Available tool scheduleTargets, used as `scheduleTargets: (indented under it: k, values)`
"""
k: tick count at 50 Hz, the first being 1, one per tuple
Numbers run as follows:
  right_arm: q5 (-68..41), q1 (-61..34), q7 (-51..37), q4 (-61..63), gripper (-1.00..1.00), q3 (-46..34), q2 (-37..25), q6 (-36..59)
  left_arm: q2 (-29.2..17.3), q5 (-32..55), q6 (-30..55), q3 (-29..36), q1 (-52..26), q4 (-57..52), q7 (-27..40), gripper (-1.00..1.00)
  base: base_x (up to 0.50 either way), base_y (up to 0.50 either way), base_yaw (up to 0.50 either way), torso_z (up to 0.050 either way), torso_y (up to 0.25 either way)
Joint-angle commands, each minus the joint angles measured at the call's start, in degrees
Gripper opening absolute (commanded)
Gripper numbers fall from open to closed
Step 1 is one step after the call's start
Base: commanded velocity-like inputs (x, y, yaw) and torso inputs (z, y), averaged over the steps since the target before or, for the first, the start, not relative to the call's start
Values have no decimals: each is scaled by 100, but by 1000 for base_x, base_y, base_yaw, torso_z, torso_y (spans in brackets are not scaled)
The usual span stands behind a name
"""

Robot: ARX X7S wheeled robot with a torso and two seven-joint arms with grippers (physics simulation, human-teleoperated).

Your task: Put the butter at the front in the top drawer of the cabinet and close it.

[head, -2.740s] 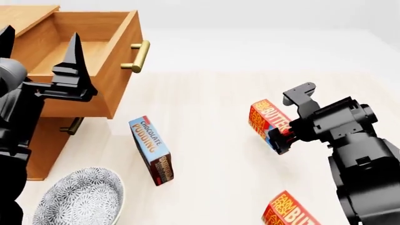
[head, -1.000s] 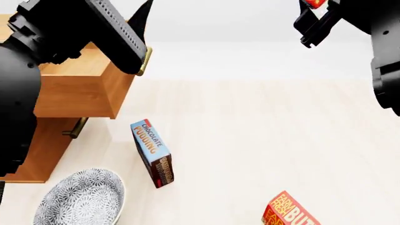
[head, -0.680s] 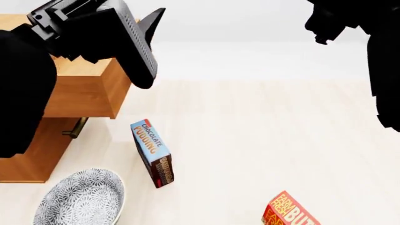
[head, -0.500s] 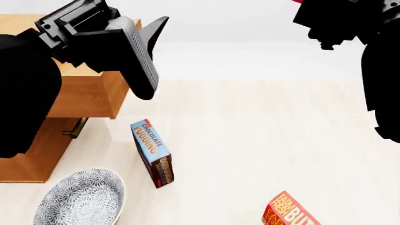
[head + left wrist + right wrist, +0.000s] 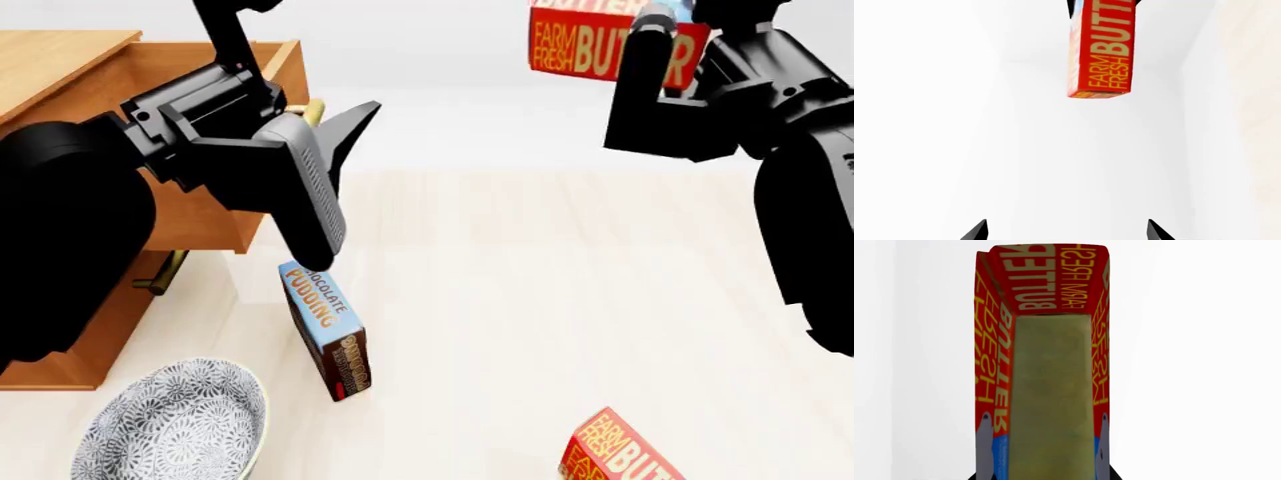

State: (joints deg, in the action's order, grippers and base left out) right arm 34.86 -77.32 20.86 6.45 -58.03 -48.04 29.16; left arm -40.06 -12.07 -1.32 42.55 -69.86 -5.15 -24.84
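**A:** Why was the butter [image 5: 603, 42] so high in the air, up at the far right of the head view?

**B:** The right gripper [image 5: 650, 45] had it clamped. In the right wrist view the two grey pads [image 5: 985, 432] pressed against the box's long red sides, so the jaws were closed on it, only as wide as the box. I'd judge it was being carried above everything so it could cross toward the top drawer [image 5: 214, 215] without snagging.

**A:** And the drawer was ready for it?

**B:** It stood pulled out of the cabinet [image 5: 60, 55] at the left, its open box facing up, the brass handle [image 5: 315, 108] just showing behind the left arm. That would explain leaving it open: the box has to go in before it can be shut.

**A:** What about the left gripper [image 5: 314, 190]?

**B:** It held nothing. Its jaws were spread wide; the left wrist view showed only two dark tips well apart, with the butter ahead of them across the gap. It hung in front of the drawer, which I'd guess placed it for the push later.

**A:** Anything else on the counter [image 5: 534, 300]?

**B:** The chocolate pudding box [image 5: 323, 328] stood near the cabinet, a patterned bowl [image 5: 167, 425] sat near left, and a second butter box [image 5: 621, 450] lay at the near edge, untouched.
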Motion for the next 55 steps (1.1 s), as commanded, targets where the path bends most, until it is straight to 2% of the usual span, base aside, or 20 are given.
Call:
scheduleTargets:
  k: [1, 20, 39, 55]
  values:
    - [620, 2, -22, 113, -100, -88, -169, -173, -13, 56, -7, 122, 115, -11, -124, 100, 0, 0, 0, 0, 0]
    - [696, -31, 311, 201, -100, -239, -172, -243, 182, -63, -266, 373, 40, 225, -218, 100, 0, 0, 0, 1, 1]
    - [145, 303, 1128, 731, -100, 58, 213, 851, 389, -125, -641, 514, 153, 591, 42, 100, 0, 0, 0, 1, 2]
    - [78, 330, 1286, 790, -100, 50, 372, 984, 458, -150, -746, 582, 185, 715, 100, 100, 0, 0, 0, 1, 1]
